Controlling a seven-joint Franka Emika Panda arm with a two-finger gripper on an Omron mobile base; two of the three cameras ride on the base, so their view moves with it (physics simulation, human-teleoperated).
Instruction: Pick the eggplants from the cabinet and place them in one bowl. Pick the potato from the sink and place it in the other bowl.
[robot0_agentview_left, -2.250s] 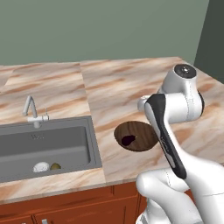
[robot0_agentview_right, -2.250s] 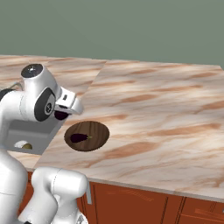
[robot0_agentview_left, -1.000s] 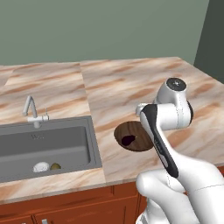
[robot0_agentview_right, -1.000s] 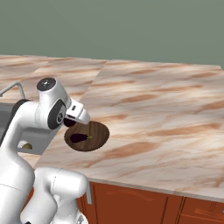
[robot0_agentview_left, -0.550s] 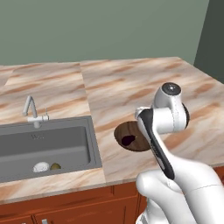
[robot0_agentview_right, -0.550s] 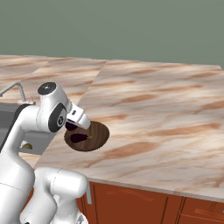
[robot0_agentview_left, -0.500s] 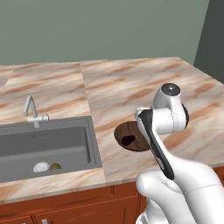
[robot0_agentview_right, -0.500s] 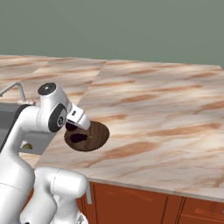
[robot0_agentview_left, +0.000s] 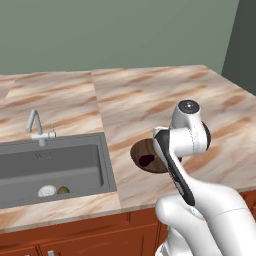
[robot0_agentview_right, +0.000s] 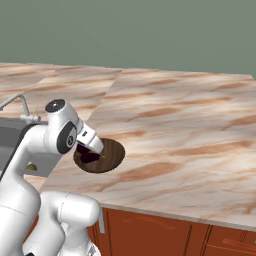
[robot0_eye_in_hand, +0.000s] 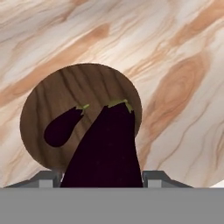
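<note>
My gripper (robot0_eye_in_hand: 107, 178) is shut on one eggplant (robot0_eye_in_hand: 108, 146), whose green-capped tip hangs just above the wide dark wooden bowl (robot0_eye_in_hand: 39, 103). A second eggplant (robot0_eye_in_hand: 62, 127) lies inside that bowl, left of the held one. From the right base view the gripper (robot0_agentview_right: 92, 147) hovers over the bowl's (robot0_agentview_right: 113, 152) left part. In the left base view the bowl (robot0_agentview_left: 139, 148) sits on the counter right of the sink (robot0_agentview_left: 75, 160), half behind my arm. The potato (robot0_agentview_left: 63, 190) lies at the sink's front. The other bowl is out of view.
A small white round object (robot0_agentview_left: 47, 190) rests next to the potato. The silver faucet (robot0_agentview_left: 34, 126) stands behind the basin. Marble counter (robot0_agentview_right: 190, 130) stretches wide to the right of the bowl. Wooden cabinet fronts (robot0_agentview_right: 150, 230) run below the counter edge.
The arm has swung down and brought the held eggplant low over the wooden bowl. Over the last half second it has barely moved.
</note>
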